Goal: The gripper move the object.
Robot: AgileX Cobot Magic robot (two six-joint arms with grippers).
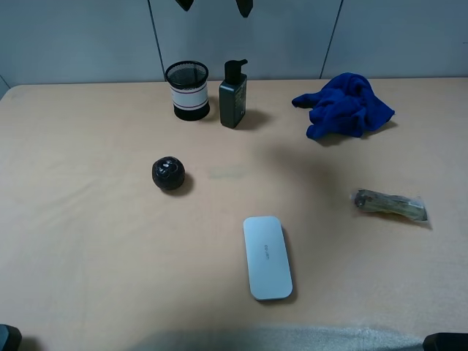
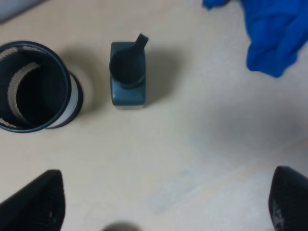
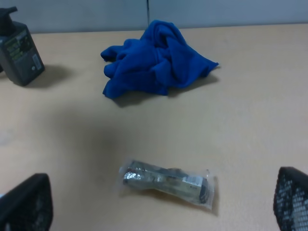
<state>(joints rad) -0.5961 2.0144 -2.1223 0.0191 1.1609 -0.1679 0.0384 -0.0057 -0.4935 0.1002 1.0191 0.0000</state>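
The left gripper (image 2: 163, 202) hangs above the beige desk (image 2: 207, 144) with its dark fingers (image 2: 33, 204) spread wide and holding nothing. Beyond the fingers, roughly centred between them, the dark green-black rectangular pump bottle (image 2: 127, 72) stands upright, just beside the black mesh cup (image 2: 33, 86). This looks like the approach step: next, lower and advance to straddle the bottle. The right gripper (image 3: 159, 207) is also open and idle.

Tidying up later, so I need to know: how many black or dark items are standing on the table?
3: a mesh cup at the back, a pump bottle standing right beside it, and a black ball nearer the front left. Nothing seems hidden.
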